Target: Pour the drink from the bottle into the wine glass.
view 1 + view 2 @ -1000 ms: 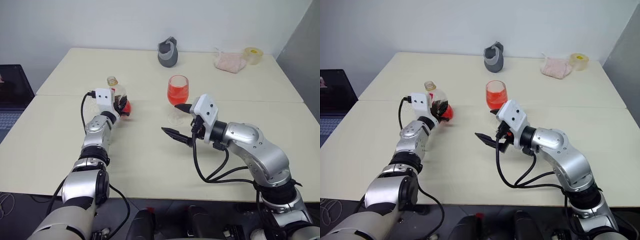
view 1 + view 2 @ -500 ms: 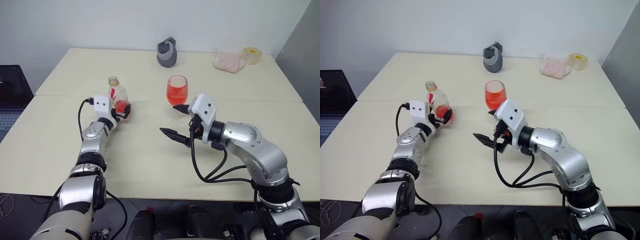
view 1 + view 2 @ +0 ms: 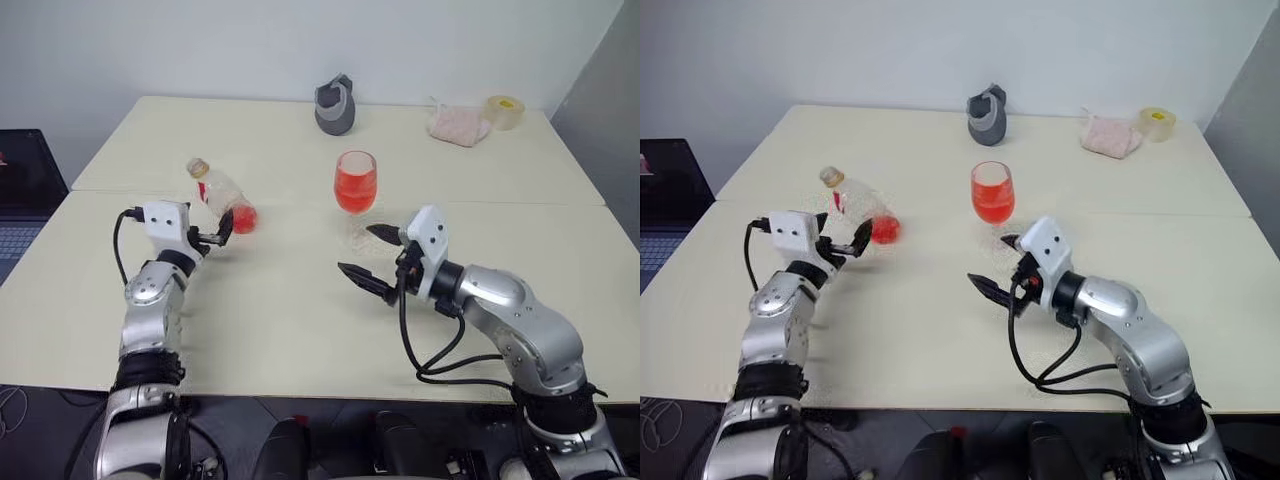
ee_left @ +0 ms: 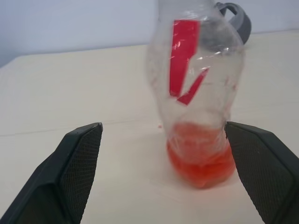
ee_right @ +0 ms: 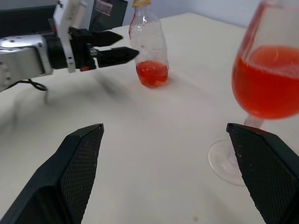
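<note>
Right tool (image 3: 372,256): fingers spread wide, holding nothing, positioned over the table (image 3: 300,330) toward its near edge, right of centre. Pointing level toward the table's left side.

Left tool (image 3: 222,229): fingers spread wide, holding nothing, over the left part of the table. Its fingertips (image 3: 227,222) stand just short of the bottle (image 3: 222,193), on its left side, with the bottle beyond them as the left wrist view shows; contact appears absent, though this cannot be confirmed from the head views.

The bottle stands on the table near the left edge, at mid-depth. In both eye views it leans with its neck toward the far left corner. A small quantity of the drink (image 4: 201,156) remains in the base.

The wine glass (image 3: 356,190) stands upright near the table centre, just beyond the right tool and clear of it, well apart from the bottle. Its bowl is roughly half full of red liquid.

Along the far edge: a grey object (image 3: 335,105) at centre, a pink cloth (image 3: 458,124) and a roll of tape (image 3: 504,110) toward the far right corner
</note>
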You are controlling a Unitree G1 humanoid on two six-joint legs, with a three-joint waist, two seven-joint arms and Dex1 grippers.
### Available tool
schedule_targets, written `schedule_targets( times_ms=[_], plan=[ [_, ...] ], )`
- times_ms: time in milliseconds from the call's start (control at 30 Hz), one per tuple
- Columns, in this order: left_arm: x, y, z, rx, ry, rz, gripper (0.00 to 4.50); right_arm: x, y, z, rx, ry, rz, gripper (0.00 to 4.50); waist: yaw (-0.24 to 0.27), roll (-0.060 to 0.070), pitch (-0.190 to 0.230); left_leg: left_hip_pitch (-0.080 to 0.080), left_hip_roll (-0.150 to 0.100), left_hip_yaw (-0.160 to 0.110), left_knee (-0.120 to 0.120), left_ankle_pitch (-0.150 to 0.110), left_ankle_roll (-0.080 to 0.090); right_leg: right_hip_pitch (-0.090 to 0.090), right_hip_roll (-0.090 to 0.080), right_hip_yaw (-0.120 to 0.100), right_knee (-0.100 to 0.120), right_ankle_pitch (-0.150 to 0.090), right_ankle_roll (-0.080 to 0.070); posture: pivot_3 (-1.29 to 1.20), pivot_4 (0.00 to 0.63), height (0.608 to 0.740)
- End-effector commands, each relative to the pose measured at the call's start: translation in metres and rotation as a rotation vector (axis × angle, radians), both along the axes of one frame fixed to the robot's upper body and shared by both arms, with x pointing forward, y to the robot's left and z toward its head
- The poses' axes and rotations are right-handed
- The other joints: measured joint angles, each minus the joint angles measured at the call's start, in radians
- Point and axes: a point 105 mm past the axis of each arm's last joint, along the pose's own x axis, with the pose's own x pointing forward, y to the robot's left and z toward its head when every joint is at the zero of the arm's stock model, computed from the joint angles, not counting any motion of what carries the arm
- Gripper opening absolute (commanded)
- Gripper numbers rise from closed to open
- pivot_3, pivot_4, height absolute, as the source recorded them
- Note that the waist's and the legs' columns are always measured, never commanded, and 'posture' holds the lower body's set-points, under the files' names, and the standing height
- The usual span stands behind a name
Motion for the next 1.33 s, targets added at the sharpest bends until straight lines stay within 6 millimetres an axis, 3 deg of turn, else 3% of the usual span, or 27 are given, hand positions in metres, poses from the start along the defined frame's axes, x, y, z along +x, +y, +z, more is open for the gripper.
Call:
schedule_targets(
  times_ms=[33,333,533,733,967,1333],
  plan=[
    [-0.005,-0.001,0.021,0.023,-0.06,0.041,4.46,0.001,-0.003,0.009,0.057,-0.053,-0.031,4.5,0.0,0.0,0.0,0.0,0.0,0.0,0.0,0.0,0.0,0.0,0.0,0.0,0.0,0.0,0.0,0.0,0.15,0.74],
    [-0.018,-0.002,0.013,0.006,-0.035,0.085,4.46,-0.001,-0.011,0.0,0.064,-0.058,-0.056,4.5,0.001,0.0,0.0,0.001,0.0,0.0,0.0,0.0,0.0,0.001,0.0,-0.001,-0.001,0.0,0.0,0.0,0.15,0.74],
    [-0.038,-0.002,0.004,0.062,-0.001,0.151,4.46,0.004,-0.034,-0.006,0.136,-0.162,-0.243,4.5,0.001,0.0,0.0,0.001,0.0,0.0,-0.001,0.0,0.0,0.001,0.0,0.0,-0.001,0.0,0.0,0.0,0.15,0.74],
    [-0.058,-0.014,0.007,0.053,-0.045,0.153,4.46,0.005,-0.049,-0.026,0.197,-0.146,-0.311,4.5,0.001,-0.001,-0.001,0.001,0.0,0.0,-0.001,0.0,0.0,0.002,0.0,0.0,-0.002,0.0,0.0,0.0,0.15,0.74],
    [-0.08,-0.027,0.005,-0.016,-0.087,0.164,4.46,0.021,-0.069,-0.045,0.193,-0.137,-0.385,4.5,0.001,-0.001,-0.001,0.002,0.0,0.001,-0.001,0.0,0.0,0.002,0.0,0.001,-0.002,0.0,0.0,0.0,0.15,0.74],
    [-0.093,-0.025,-0.003,-0.005,-0.074,0.2,4.46,0.034,-0.074,-0.053,0.178,-0.133,-0.377,4.5,0.001,0.0,-0.001,0.002,0.0,0.002,-0.001,0.0,0.0,0.002,0.001,0.002,-0.002,0.0,0.0,0.0,0.15,0.74]
  ],
)
